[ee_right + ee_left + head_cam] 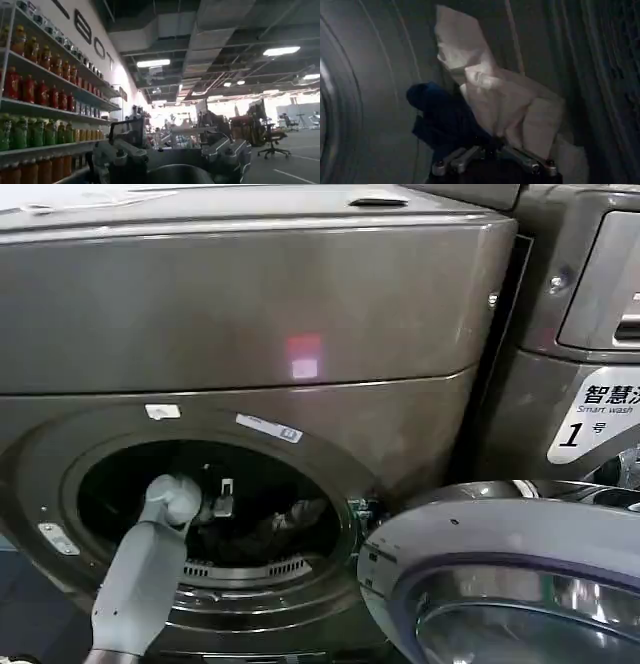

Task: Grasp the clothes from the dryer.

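The dryer (250, 314) is the big bronze-grey machine in front of me, its round port (215, 514) open. My left arm reaches through the port, and the left gripper (222, 502) is inside the dark drum. In the left wrist view the clothes (505, 100) are a whitish piece standing up beside a dark blue piece (442, 120). The left gripper (490, 145) is shut on this heap where the two pieces meet. In the head view, dark fabric (298, 519) lies just right of the gripper. The right gripper (175, 150) is open, holding nothing and facing into the room.
The grey-rimmed glass door (500, 584) hangs open at the lower right, close to the port. A second machine with a white "1" label (590, 424) stands to the right. The right wrist view shows shelves of bottles (40, 95) and a workshop floor.
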`<control>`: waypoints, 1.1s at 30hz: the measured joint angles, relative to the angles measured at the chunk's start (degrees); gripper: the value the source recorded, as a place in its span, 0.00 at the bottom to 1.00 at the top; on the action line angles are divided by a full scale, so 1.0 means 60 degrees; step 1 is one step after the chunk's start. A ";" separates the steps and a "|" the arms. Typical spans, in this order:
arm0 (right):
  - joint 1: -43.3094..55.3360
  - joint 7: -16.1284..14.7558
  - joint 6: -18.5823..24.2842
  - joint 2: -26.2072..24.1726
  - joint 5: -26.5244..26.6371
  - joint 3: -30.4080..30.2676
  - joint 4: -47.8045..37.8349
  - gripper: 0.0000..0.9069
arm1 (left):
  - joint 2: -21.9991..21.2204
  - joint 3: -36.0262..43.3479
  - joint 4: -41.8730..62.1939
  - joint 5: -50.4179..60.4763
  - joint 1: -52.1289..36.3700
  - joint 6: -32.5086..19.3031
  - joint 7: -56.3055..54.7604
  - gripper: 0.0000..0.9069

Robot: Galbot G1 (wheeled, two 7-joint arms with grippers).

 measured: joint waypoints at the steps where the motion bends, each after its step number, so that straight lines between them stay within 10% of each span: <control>1: -0.0009 -0.0005 0.0003 0.0000 0.0001 0.0011 -0.0017 1.00 | -0.0035 -0.0001 0.0020 -0.0074 -0.0026 0.0051 -0.0099 0.00; 33: -0.0117 -0.0686 0.0992 0.0163 0.0082 -0.0201 0.0471 1.00 | -0.2550 -0.0867 -0.2600 -0.5604 0.1010 0.3465 -1.1747 0.00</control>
